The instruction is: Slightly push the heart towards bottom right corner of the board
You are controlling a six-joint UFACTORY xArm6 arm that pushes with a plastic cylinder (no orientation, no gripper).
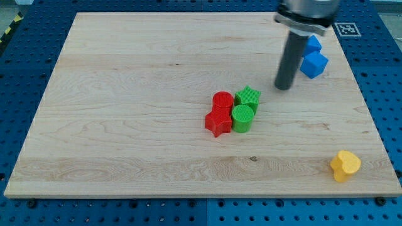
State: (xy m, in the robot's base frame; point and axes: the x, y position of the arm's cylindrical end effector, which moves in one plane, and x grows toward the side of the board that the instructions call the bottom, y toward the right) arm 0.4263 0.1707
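The yellow heart block (345,165) lies near the bottom right corner of the wooden board (125,94). My tip (283,86) is the lower end of a dark rod in the upper right part of the view. It stands well above and to the left of the heart, apart from it. It is to the right of the green star (249,96) and just left of a blue block (313,63).
A cluster sits at the board's middle: a red cylinder (222,100), a red star (217,122), a green cylinder (242,117) and the green star. A second blue block (312,44) lies by the rod near the top right edge.
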